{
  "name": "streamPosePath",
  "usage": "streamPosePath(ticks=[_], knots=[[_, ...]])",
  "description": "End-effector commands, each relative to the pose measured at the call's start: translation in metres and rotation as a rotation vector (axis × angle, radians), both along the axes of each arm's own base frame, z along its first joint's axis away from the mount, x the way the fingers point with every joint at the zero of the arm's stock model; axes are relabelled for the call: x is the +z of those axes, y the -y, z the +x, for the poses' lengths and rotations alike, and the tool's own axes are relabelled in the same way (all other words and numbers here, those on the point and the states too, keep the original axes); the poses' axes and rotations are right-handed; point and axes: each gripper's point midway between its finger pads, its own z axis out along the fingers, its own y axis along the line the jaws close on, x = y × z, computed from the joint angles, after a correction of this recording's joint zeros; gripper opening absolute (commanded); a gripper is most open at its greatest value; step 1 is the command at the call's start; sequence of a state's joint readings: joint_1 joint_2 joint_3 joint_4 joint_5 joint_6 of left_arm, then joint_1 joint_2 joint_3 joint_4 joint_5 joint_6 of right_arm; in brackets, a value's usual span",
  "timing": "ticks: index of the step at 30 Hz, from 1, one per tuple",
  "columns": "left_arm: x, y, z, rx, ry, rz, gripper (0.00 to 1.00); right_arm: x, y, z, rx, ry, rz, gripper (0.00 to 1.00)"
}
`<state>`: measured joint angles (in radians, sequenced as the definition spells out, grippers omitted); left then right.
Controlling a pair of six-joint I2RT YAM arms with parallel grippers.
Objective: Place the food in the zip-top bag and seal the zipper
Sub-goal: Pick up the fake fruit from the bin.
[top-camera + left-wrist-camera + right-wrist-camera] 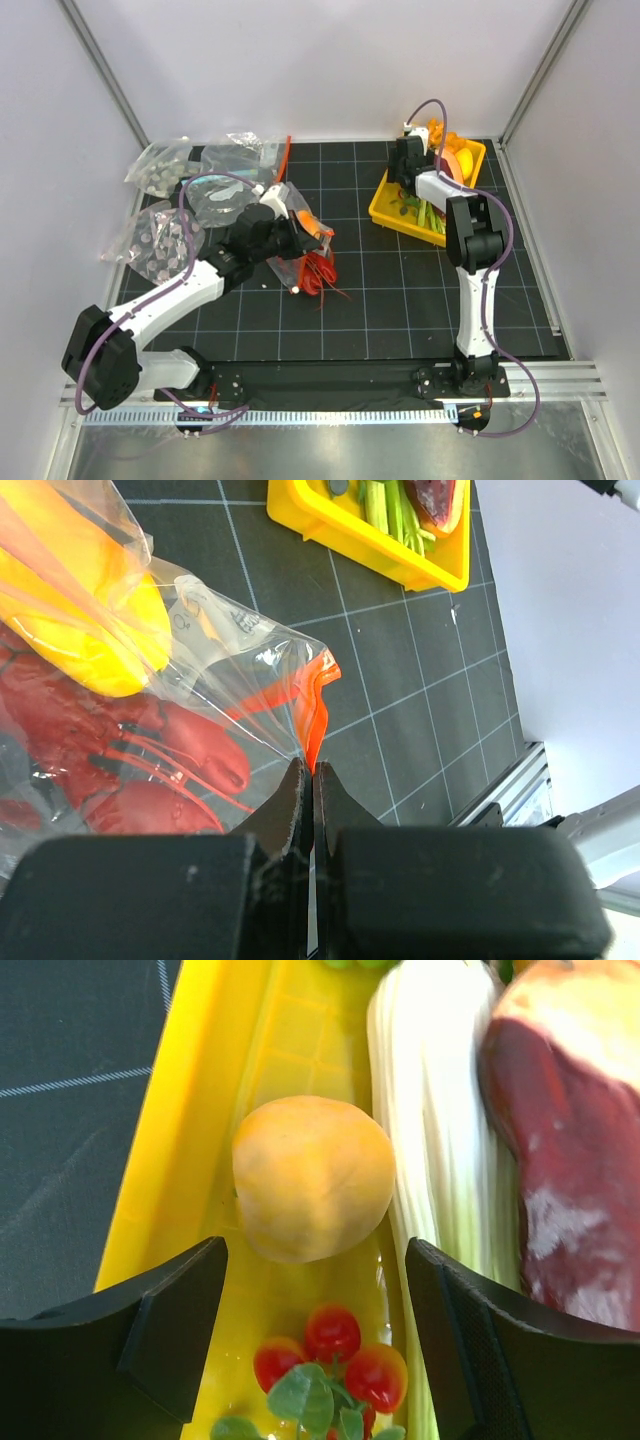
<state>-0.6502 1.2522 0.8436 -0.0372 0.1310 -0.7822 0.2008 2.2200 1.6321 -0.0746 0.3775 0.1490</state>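
The zip-top bag (230, 630) lies crinkled on the black mat, with a red lobster (120, 770) and a yellow piece (90, 610) inside it. My left gripper (313, 770) is shut on the bag's red-orange zipper (318, 705) at its end. From above, the left gripper (300, 228) sits just over the lobster (318, 275). My right gripper (315, 1270) is open low over the yellow tray (170, 1160). A round yellow-orange fruit piece (312, 1175) lies just ahead of its fingertips, untouched.
In the tray, a white-green leek (440, 1110) and a dark red slab (570, 1160) lie right of the fruit, and small red tomatoes with leaves (335, 1345) sit under the gripper. Other clear bags of grey discs (160, 240) lie at the mat's left.
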Motion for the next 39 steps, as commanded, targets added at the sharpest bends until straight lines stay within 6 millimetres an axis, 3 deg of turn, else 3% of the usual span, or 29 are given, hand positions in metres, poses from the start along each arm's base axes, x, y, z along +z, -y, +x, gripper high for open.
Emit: streamPosePath(ticks=[1, 4, 6, 8, 10, 16, 18, 24, 26, 27, 29, 30, 33, 34, 36, 37, 38, 39], knots=[[0.023, 0.009, 0.008, -0.012, 0.059, -0.062, 0.0, 0.027, -0.003, 0.02, 0.032, 0.067, -0.003, 0.75], [0.026, 0.009, 0.006, -0.017, 0.065, -0.068, 0.0, 0.027, -0.005, 0.019, 0.047, 0.074, 0.013, 0.65], [0.027, 0.008, 0.006, -0.015, 0.067, -0.069, 0.0, 0.03, -0.008, 0.02, 0.058, 0.094, 0.029, 0.65], [0.027, 0.006, 0.006, -0.01, 0.072, -0.068, 0.0, 0.031, -0.01, 0.023, 0.062, 0.092, 0.03, 0.69], [0.028, 0.006, 0.006, -0.008, 0.075, -0.067, 0.0, 0.025, -0.009, 0.028, 0.057, 0.069, 0.013, 0.79], [0.024, 0.01, 0.006, -0.025, 0.061, -0.065, 0.0, 0.025, -0.009, 0.04, 0.054, 0.076, 0.01, 0.81], [0.021, 0.011, 0.007, -0.028, 0.054, -0.062, 0.0, 0.015, -0.006, 0.042, 0.05, 0.047, 0.015, 0.75], [0.02, 0.013, 0.007, -0.034, 0.051, -0.061, 0.0, 0.021, 0.001, 0.047, 0.055, 0.066, 0.07, 0.48], [0.02, 0.011, 0.008, -0.029, 0.055, -0.054, 0.0, 0.019, -0.001, 0.04, 0.061, 0.065, 0.079, 0.45], [0.021, 0.011, 0.008, -0.03, 0.058, -0.054, 0.0, 0.034, -0.003, 0.04, 0.065, 0.096, 0.087, 0.42], [0.022, 0.011, 0.007, -0.031, 0.061, -0.052, 0.0, 0.037, -0.005, 0.031, 0.081, 0.089, 0.092, 0.42], [0.023, 0.011, 0.007, -0.031, 0.061, -0.052, 0.0, 0.058, -0.004, 0.027, 0.086, 0.109, 0.085, 0.42], [0.024, 0.013, 0.006, -0.045, 0.058, -0.059, 0.0, 0.085, -0.011, 0.01, 0.115, 0.117, 0.032, 0.41], [0.023, 0.015, 0.005, -0.056, 0.051, -0.06, 0.0, 0.104, -0.019, -0.005, 0.14, 0.136, 0.028, 0.41], [0.025, 0.016, 0.004, -0.06, 0.047, -0.069, 0.0, 0.117, -0.029, -0.022, 0.154, 0.161, -0.011, 0.4], [0.025, 0.017, 0.003, -0.065, 0.04, -0.074, 0.0, 0.121, -0.033, -0.043, 0.161, 0.16, -0.022, 0.4], [0.027, 0.02, 0.001, -0.081, 0.035, -0.082, 0.0, 0.122, -0.06, -0.057, 0.204, 0.162, -0.029, 0.4], [0.027, 0.02, 0.001, -0.087, 0.032, -0.086, 0.0, 0.125, -0.072, -0.069, 0.216, 0.168, -0.027, 0.4]])
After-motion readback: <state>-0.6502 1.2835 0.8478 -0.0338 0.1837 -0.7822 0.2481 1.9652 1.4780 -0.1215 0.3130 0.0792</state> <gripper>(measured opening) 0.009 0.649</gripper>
